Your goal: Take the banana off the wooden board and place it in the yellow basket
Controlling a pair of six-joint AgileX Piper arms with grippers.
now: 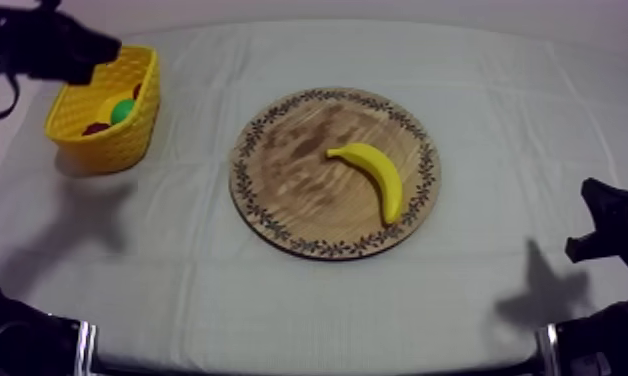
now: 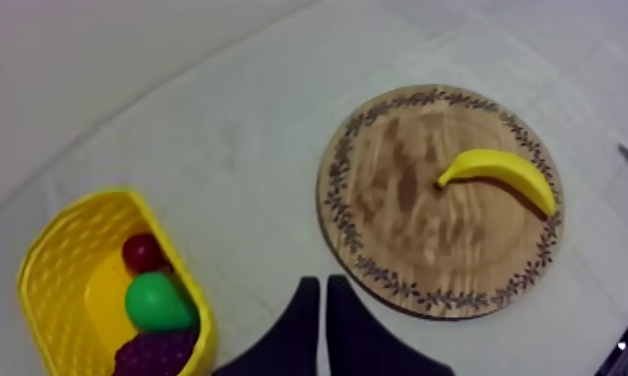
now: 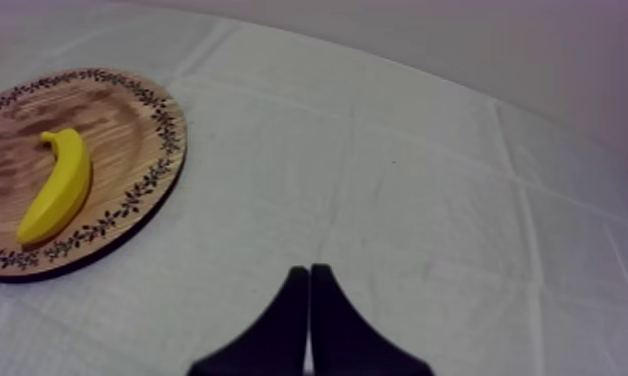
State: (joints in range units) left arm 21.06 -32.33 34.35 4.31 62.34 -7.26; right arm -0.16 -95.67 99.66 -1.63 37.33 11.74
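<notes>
**Banana awaits pick-up.** A single banana (image 1: 373,178) lies flat on the round wooden board (image 1: 278,200). It sits on the half of the board turned away from the yellow basket (image 1: 128,140), with its stem toward the board's middle and its other end close to the patterned rim. The basket stands on the tabletop (image 1: 278,310) well apart from the board, beyond the rim opposite the banana.

The left gripper (image 2: 322,290) hangs on the basket's side of the board, its fingers clenched together on nothing. The right gripper (image 3: 309,272) hovers over bare cloth off the board's other side, fingers likewise pressed together and empty.

By the look of it, the pick-up has not begun. Whichever arm goes in will need to spread its fingers first. It should then come down over the banana's thick middle and close across the narrow width, not along the curve, so the fruit does not pivot or slip out. A lift straight up from the board should come before any travel toward the basket. The release is best made low, over the free part of the basket's floor.

The count is one banana, one board and one basket. Three toy fruits are already in the basket: one small red fruit (image 2: 141,252), one green pear (image 2: 158,302) and one bunch of grapes (image 2: 156,352).
</notes>
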